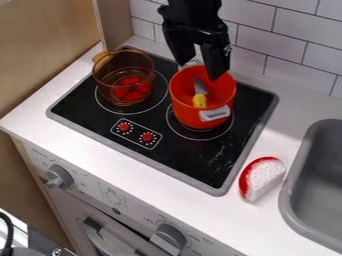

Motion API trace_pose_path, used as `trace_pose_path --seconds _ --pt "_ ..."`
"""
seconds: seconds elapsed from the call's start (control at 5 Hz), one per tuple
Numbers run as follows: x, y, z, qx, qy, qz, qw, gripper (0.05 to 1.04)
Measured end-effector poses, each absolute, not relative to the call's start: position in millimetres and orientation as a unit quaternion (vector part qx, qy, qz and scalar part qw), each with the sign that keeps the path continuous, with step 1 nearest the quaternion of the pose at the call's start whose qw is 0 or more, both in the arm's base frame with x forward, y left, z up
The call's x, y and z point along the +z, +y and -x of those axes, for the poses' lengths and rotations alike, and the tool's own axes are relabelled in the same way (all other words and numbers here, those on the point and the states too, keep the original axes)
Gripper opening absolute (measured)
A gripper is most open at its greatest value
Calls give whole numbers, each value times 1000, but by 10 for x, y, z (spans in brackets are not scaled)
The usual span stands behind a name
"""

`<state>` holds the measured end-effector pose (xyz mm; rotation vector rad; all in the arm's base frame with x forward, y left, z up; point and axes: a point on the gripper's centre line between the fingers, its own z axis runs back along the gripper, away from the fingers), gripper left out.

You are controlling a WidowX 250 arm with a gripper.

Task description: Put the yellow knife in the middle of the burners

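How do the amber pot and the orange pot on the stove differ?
The amber pot is see-through, while the orange pot is opaque. The amber pot has an amber handle; the orange pot has a pale grey one. The orange pot holds the yellow-handled knife; the amber pot doesn't. Both stand upright, without lids.

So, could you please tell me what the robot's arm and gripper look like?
The arm is black all over where it comes in at the top edge. Its gripper is black too, with two chunky, angular fingers that narrow toward their tips. A few small pale specks show along the outer side of the finger on the picture's right.
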<state>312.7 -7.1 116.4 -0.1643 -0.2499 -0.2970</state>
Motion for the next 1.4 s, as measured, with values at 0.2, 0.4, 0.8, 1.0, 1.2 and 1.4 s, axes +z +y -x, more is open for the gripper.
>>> trace_pose_path --seconds 0.2,0.4,0.8,1.0,1.2,1.4 --pt "1060 -66 -3111 -132 -111 82 982 994" --pt "968 -129 -3170 -53 -128 56 989 994" --pt "927 -136 -3146 58 -152 49 985 994" --pt "814 -103 -3090 73 -169 39 982 994" --pt "726 -113 -3080 71 -190 41 978 994" --pt "722 -120 -3076 58 -207 41 976 994"
